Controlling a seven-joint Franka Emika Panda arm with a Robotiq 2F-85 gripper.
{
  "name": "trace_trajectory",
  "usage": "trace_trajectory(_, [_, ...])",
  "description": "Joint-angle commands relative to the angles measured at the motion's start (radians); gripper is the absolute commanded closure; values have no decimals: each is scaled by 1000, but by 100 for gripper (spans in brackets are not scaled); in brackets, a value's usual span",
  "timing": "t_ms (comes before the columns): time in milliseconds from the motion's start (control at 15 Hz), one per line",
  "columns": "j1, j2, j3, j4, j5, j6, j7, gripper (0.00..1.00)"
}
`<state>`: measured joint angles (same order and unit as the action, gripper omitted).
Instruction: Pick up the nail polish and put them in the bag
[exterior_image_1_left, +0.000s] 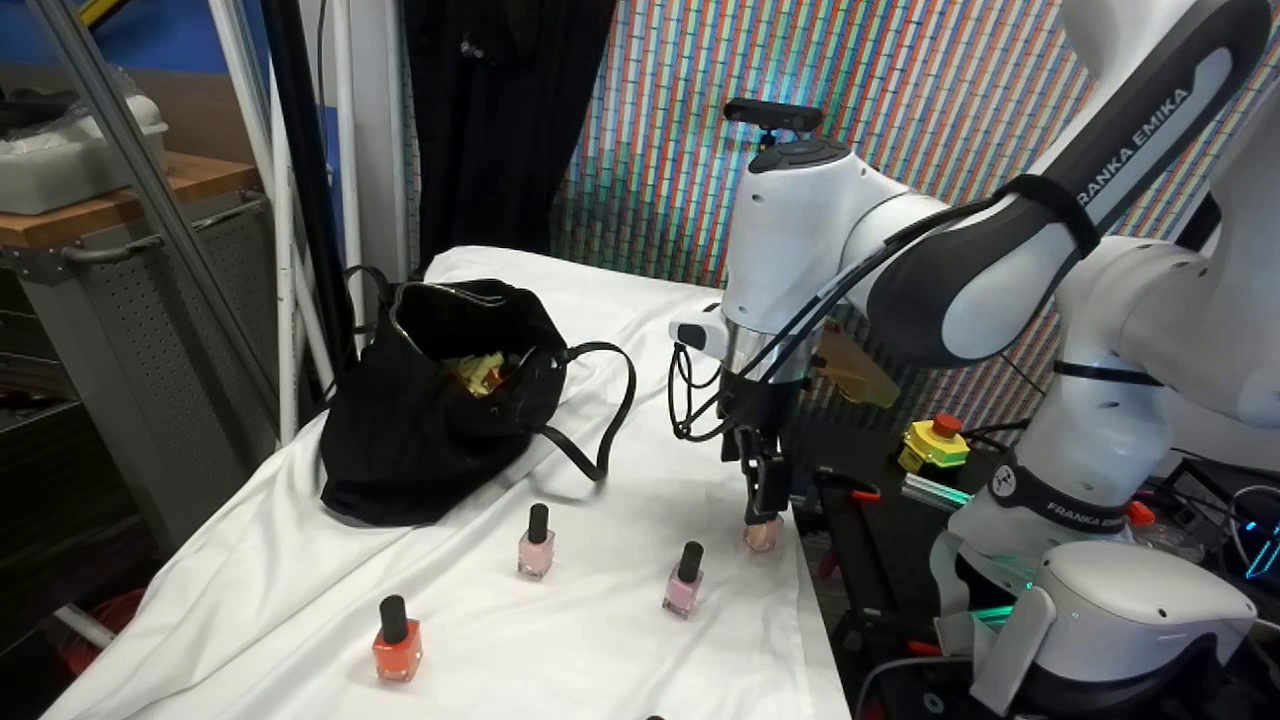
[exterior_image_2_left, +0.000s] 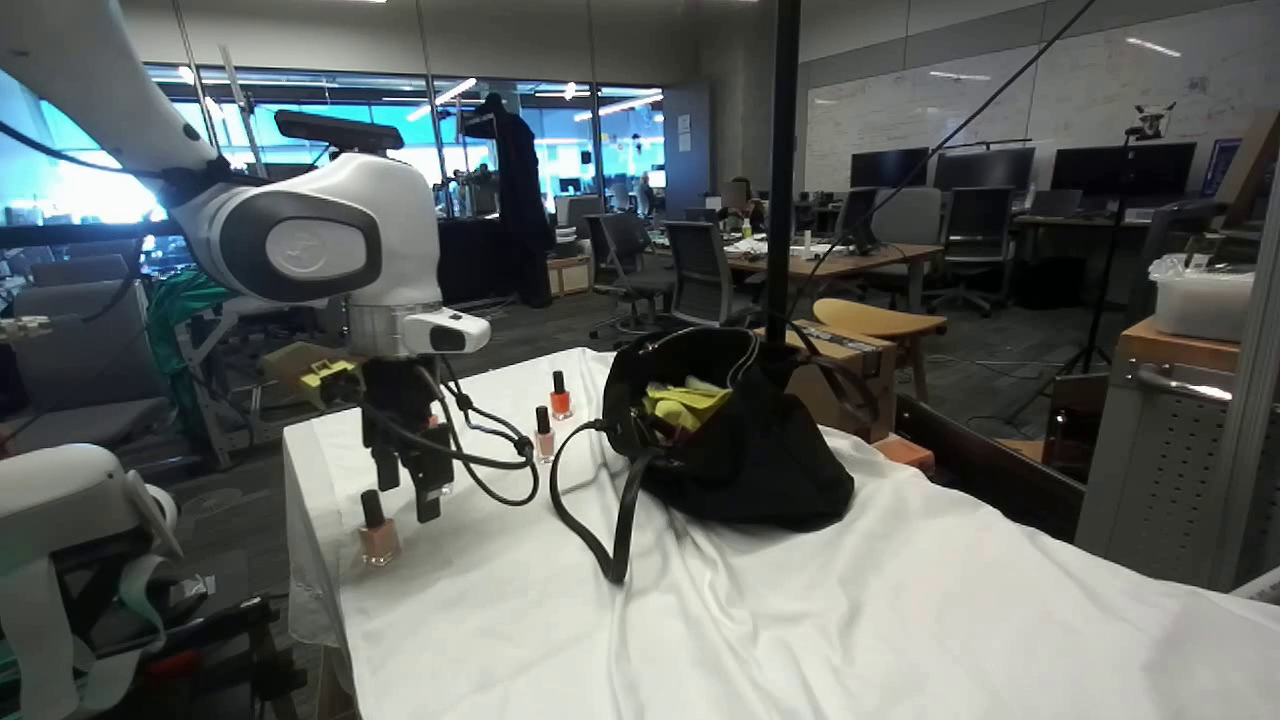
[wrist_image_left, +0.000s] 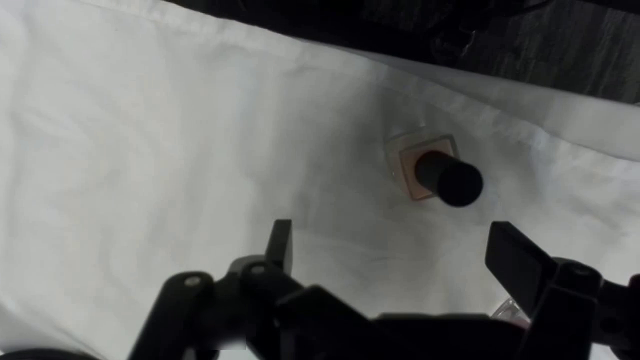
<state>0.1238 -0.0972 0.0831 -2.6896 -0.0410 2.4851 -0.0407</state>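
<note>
Above the cloth near the table edge, my gripper (exterior_image_1_left: 750, 490) is open; in the wrist view nothing is between its fingertips (wrist_image_left: 282, 240). A peach nail polish bottle (wrist_image_left: 430, 165) with a black cap stands upright just beyond them, towards the edge. In an exterior view a pink bottle (exterior_image_1_left: 682, 592), a pale pink bottle (exterior_image_1_left: 536, 555) and an orange-red bottle (exterior_image_1_left: 398, 655) also stand upright. A dark cap (exterior_image_1_left: 655, 717) barely shows at the bottom border. The black bag (exterior_image_2_left: 745, 465) slouches with its mouth open, yellow-green stuff (exterior_image_2_left: 688, 403) inside.
One bag handle (exterior_image_1_left: 605, 440) loops out onto the white cloth (exterior_image_2_left: 520, 610) on the gripper's side. The table edge (wrist_image_left: 475, 92) drops off close behind the peach bottle. A yellow and red stop button (exterior_image_1_left: 935, 443) sits near the robot base.
</note>
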Motion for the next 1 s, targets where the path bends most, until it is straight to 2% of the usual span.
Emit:
trace_trajectory(0, [19, -56, 9, -37, 81, -21, -75, 0])
trace_trajectory(733, [54, -86, 18, -88, 162, -17, -122, 0])
trace_trajectory(800, [53, -60, 16, -53, 157, -29, -124, 0])
trace_trajectory(933, [62, -62, 23, -54, 161, -27, -119, 0])
